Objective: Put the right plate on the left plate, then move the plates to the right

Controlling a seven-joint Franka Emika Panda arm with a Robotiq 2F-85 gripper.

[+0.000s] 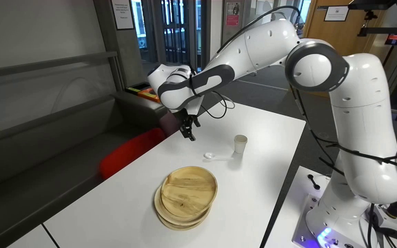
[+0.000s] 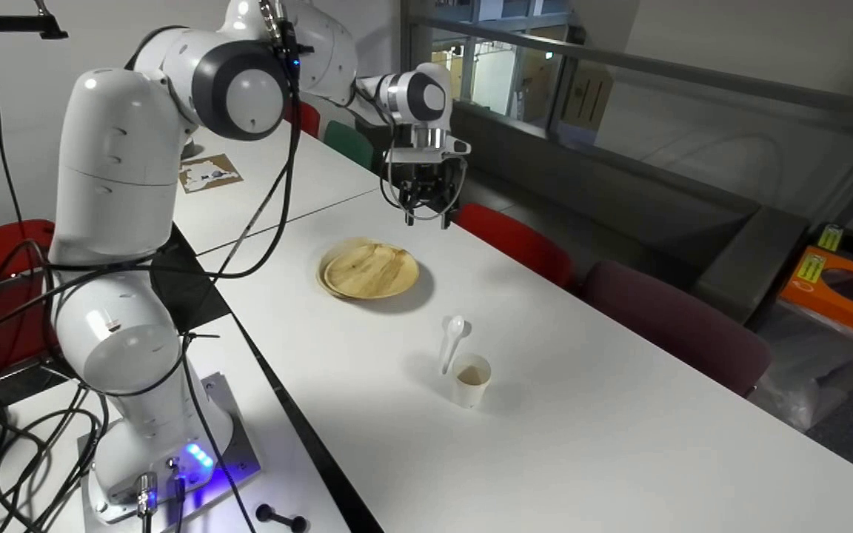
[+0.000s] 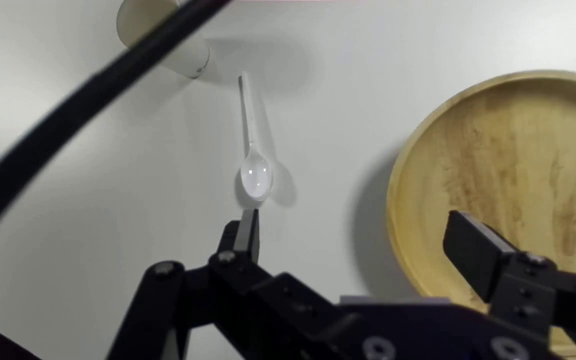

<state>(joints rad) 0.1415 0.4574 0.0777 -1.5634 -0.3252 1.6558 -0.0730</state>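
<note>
- The Robotiq gripper (image 3: 352, 220) is hovering above the white table (image 1: 115, 206), its fingers standing wide apart.
- The raised-rim wooden plate (image 1: 189, 191) is sitting off-centre on the lower wooden plate (image 1: 171, 216).
- A white plastic spoon (image 3: 256, 176) is lying near a paper cup (image 1: 240, 144).

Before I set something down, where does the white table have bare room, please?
One wide bare patch: the white table beyond the cup, away from the stacked plates. Another lies between the plates and the table seam. Crowded: between cup and plates, where the spoon lies.
</note>
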